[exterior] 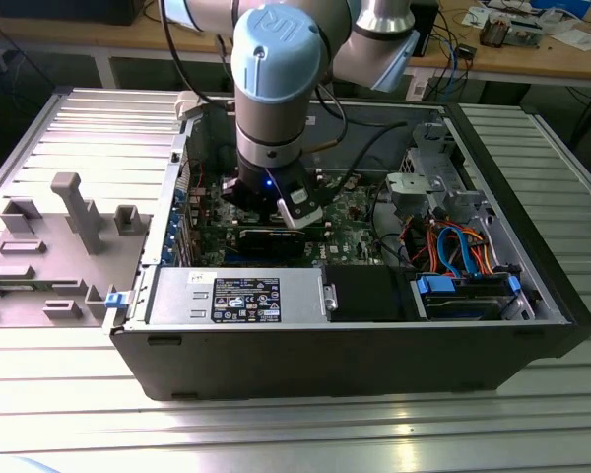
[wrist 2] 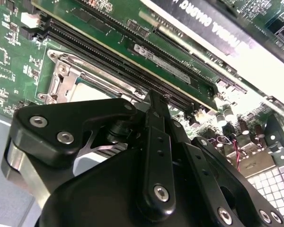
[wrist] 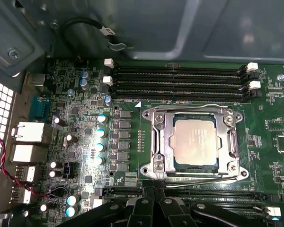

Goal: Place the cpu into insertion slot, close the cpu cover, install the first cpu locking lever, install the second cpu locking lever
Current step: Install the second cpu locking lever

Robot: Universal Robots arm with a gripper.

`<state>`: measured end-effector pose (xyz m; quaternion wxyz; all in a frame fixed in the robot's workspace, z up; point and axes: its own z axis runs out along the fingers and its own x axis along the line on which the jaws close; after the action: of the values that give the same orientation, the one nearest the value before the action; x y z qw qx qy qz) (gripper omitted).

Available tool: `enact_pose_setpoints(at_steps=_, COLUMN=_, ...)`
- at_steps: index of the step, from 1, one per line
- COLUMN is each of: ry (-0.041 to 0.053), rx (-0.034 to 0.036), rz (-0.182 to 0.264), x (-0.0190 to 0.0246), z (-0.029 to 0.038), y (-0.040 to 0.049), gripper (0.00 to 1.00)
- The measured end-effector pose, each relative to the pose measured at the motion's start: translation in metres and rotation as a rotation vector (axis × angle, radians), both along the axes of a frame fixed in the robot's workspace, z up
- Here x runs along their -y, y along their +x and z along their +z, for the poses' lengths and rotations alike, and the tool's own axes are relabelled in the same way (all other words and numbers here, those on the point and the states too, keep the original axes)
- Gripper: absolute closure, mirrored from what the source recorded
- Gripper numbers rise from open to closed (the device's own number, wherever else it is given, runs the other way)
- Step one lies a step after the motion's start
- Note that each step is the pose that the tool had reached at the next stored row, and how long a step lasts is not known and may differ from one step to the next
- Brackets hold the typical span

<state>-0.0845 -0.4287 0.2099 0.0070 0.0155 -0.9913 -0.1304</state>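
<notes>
Already the cpu (wrist: 195, 141) sits in the slot (wrist: 156, 142) with the cover (wrist: 223, 124) down; the levers look unfinished. The gripper (wrist: 154, 193) hovers beside the socket, fingers (wrist 2: 157, 118) narrow and empty.

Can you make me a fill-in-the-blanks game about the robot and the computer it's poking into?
1. The small square silver-grey chip sits inside the silver metal ____ on the board.
2. The big flat circuit board around it is coloured ____.
3. In the exterior view, the robot arm's round joint cap is light ____.
4. The black claw sits just beside the frame and carries ____.

Missing words: frame; green; blue; nothing
</notes>
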Motion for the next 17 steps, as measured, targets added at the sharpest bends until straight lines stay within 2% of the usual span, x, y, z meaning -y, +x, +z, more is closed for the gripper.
enact_pose_setpoints(at_steps=2, ry=0.0065, rx=0.0, rz=0.0, x=0.0014, z=-0.0001, y=0.0, gripper=0.89)
enact_pose_setpoints(at_steps=5, ry=0.0281, rx=0.0, rz=0.0, x=0.0014, z=-0.0012, y=0.0, gripper=0.89)
enact_pose_setpoints(at_steps=6, ry=0.0326, rx=0.0, rz=0.0, x=0.0014, z=-0.0016, y=-0.0001, gripper=0.89)
enact_pose_setpoints(at_steps=10, ry=0.036, rx=0.0001, rz=0.0, x=0.0014, z=-0.0051, y=-0.0022, gripper=0.89)
enact_pose_setpoints(at_steps=11, ry=0.0395, rx=0.0, rz=0.0, x=0.001, z=-0.0088, y=-0.0038, gripper=0.89)
enact_pose_setpoints(at_steps=12, ry=0.0448, rx=0.0, rz=0.0, x=0.0003, z=-0.0099, y=-0.0043, gripper=0.89)
enact_pose_setpoints(at_steps=17, ry=0.0547, rx=0.0, rz=0.0, x=-0.0011, z=-0.0117, y=-0.0048, gripper=0.89)
